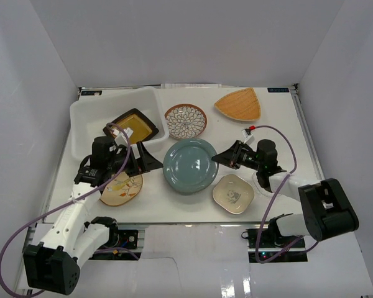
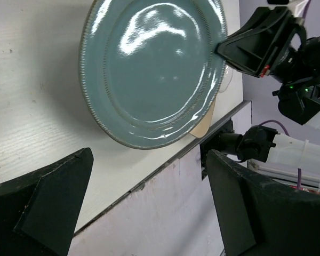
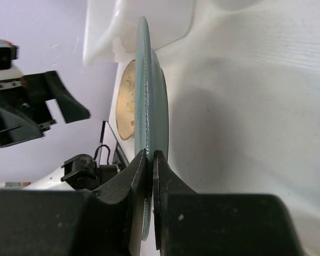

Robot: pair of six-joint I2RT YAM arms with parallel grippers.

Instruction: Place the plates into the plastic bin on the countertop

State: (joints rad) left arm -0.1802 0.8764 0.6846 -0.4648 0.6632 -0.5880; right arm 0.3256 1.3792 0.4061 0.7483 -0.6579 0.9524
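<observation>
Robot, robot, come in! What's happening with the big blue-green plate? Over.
Right gripper shut on teal plate rim. Left gripper open, empty, at plate's opposite edge. Plate not yet in plastic bin; left gripper lies between them.

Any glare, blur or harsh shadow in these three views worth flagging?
Top view: even light, soft shadows, sharp throughout. Left wrist view: bright glare streaks on the teal plate. Right wrist view: the right gripper fills the foreground as a dark, detail-poor mass; the plate's rim is crisp.
</observation>
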